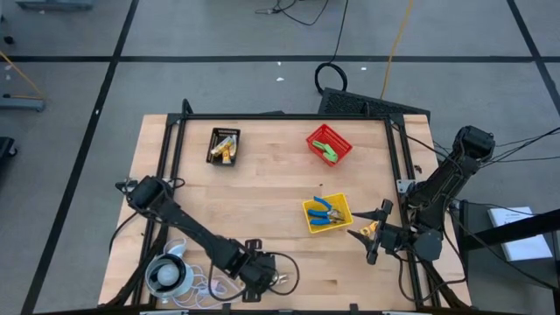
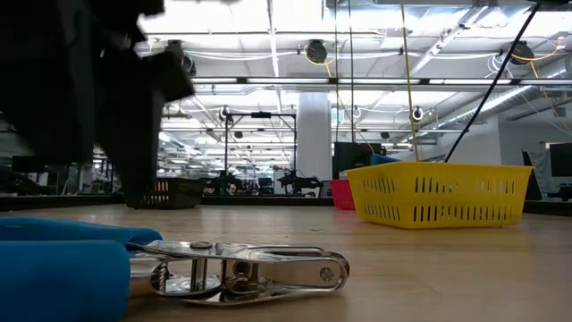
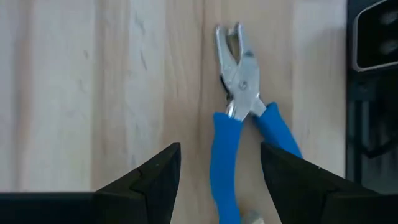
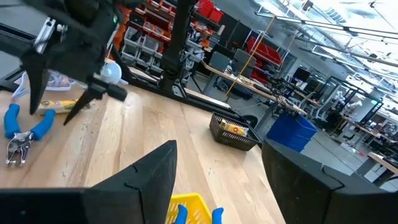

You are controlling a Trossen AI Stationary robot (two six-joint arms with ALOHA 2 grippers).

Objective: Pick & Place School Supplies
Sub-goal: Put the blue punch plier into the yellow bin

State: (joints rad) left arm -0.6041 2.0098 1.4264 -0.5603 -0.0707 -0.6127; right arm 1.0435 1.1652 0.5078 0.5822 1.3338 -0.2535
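A blue-handled metal punch tool lies flat on the wood near the table's near edge, and also shows in the low view and the right wrist view. My left gripper hangs open above it, pointing down, a finger on either side of the blue handles without touching. A yellow-orange tube lies beside the tool. My right gripper is open next to the yellow bin, with nothing between its fingers. A small orange thing shows by it; I cannot tell what it is.
The yellow bin holds blue-handled tools, the red bin holds green blocks, and the black bin holds yellow items. A white round object with a cord sits at the near left corner. Bare wood lies between the bins.
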